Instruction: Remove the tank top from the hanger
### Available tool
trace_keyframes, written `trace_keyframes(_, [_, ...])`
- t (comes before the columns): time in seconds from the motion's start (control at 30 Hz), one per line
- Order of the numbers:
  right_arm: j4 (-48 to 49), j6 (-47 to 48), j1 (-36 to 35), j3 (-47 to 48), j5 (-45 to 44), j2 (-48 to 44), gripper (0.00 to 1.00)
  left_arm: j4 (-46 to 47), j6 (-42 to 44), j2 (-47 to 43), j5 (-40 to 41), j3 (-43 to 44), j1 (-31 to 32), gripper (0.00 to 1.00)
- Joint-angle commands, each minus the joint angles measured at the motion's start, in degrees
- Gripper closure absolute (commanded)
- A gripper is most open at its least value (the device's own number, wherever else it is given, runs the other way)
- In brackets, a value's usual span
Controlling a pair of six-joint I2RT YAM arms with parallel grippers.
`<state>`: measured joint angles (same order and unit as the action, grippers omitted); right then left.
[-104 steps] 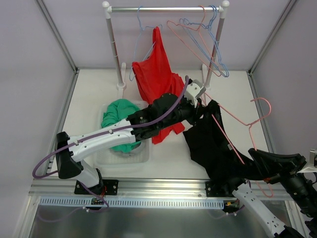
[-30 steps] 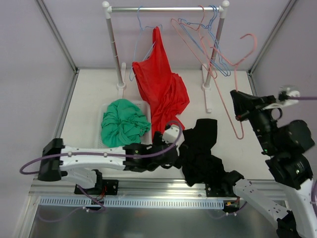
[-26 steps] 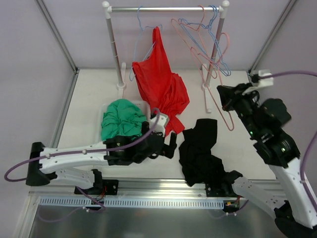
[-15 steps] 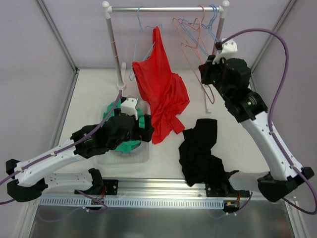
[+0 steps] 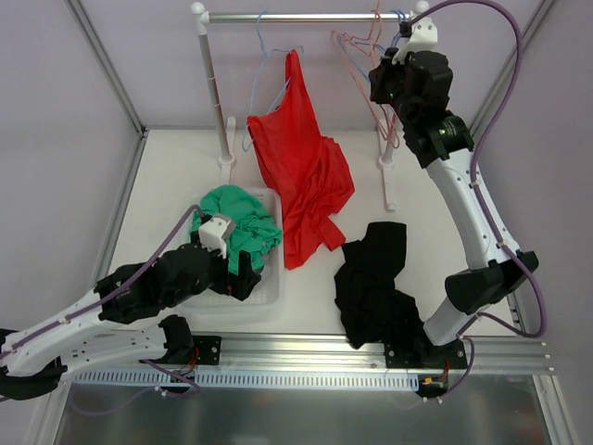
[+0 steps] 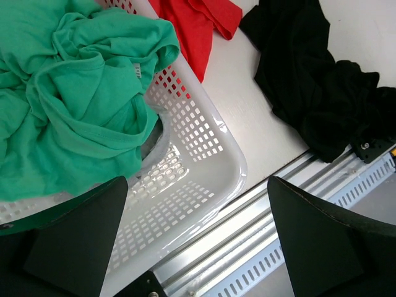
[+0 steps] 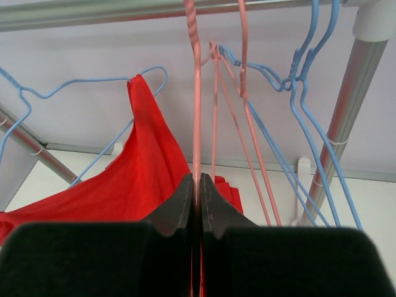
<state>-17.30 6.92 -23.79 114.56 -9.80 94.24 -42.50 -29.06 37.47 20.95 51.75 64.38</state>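
Right wrist: we pinch the bare pink hanger (image 7: 196, 93) tight in the right gripper (image 7: 197, 185) to hook the rail (image 7: 93, 13); left gripper (image 6: 195, 185) wide, empty.

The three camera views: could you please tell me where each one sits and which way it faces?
Top external: above and behind the bases, looking down on table and rack; left gripper and right gripper show.
Left wrist: over the basket, looking down on the green garment; left gripper open.
Right wrist: high by the rack, facing it; right gripper shut on the pink hanger.
Shared: wrist views both show the red garment.
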Motion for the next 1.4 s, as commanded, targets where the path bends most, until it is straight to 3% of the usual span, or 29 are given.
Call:
trace_keyframes(0.0, [4.0,-3.1,1.0,3.4,2.8,2.6,1.0,0.1,1.2,-3.9,-1.3,-1.2,-0.5,0.01])
trace_keyframes(0.17, [12.2,-4.5,1.4,-3.7,1.8,1.5,1.0,0.1,0.6,-6.0,-2.4,-2.3,-0.4,0.01])
trace_keyframes(0.67, [18.9,-8.5,1.8,-15.5,0.9,-1.9,0.98,0.2,-0.6,-6.4,-2.6,-2.8,-0.1,0.01])
trace_keyframes(0.7, [18.9,-8.5,1.7,-15.8,1.2,-2.2,0.82,0.2,-0.6,-6.3,-2.6,-2.7,-0.1,0.01])
trace_keyframes(0.77, [18.9,-8.8,1.8,-16.4,1.7,-3.1,0.62,0.5,-0.5,-5.1,-2.5,-2.3,-0.1,0.01])
trace_keyframes(0.93, [18.7,-9.0,1.7,-20.8,2.8,-7.8,0.42,2.2,0.1,0.0,-3.2,0.0,-0.1,0.01])
trace_keyframes(1.0, [18.4,-9.1,1.7,-23.2,2.5,-11.6,0.24,4.3,0.1,1.5,-3.7,0.8,-0.1,0.01])
trace_keyframes(1.17, [17.7,-9.1,1.8,-35.8,1.2,-22.8,0.03,9.4,1.4,8.4,-6.0,4.8,-0.1,0.01])
trace_keyframes(1.37, [3.9,-7.9,2.1,-45.1,-2.4,-41.4,0.01,17.4,3.7,22.3,-10.0,9.6,0.2,0.01])
